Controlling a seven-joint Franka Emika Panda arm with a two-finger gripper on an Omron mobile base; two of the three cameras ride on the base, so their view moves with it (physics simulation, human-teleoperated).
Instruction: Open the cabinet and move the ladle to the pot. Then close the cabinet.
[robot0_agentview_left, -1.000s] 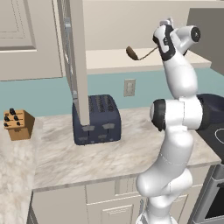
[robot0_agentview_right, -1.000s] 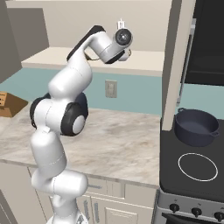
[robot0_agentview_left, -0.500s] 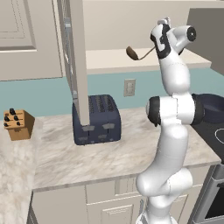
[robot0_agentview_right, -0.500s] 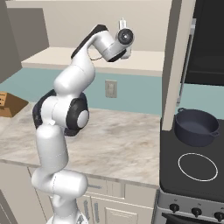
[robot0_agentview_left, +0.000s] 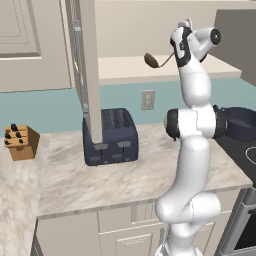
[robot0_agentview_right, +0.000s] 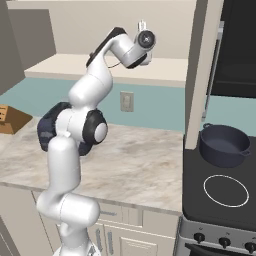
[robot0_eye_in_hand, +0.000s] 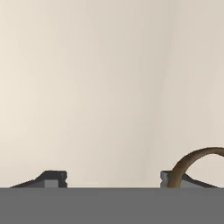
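Tool (robot0_eye_in_hand: 113, 178) positioned inside the open cabinet (robot0_agentview_left: 86, 65), jaws spread wide, ladle (robot0_agentview_left: 156, 60) handle beside one fingertip (robot0_eye_in_hand: 171, 178), grip not confirmed, pot (robot0_agentview_right: 223, 144) seated on stove (robot0_agentview_right: 220, 200).

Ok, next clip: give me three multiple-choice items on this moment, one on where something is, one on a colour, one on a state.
1. Where is the pot?
A. on the stove
B. inside the cabinet
C. on the toaster

2. What colour is the toaster?
A. red
B. dark blue
C. white

3. How does the cabinet door stand?
A. shut
B. taken off
C. swung open

Key:
1 A, the right base view shows it on the black stove top behind the white burner ring.
2 B, the left base view shows a dark blue box on the counter.
3 C, the left base view shows the door edge-on over the toaster, with the ladle on the bare shelf by the tool.
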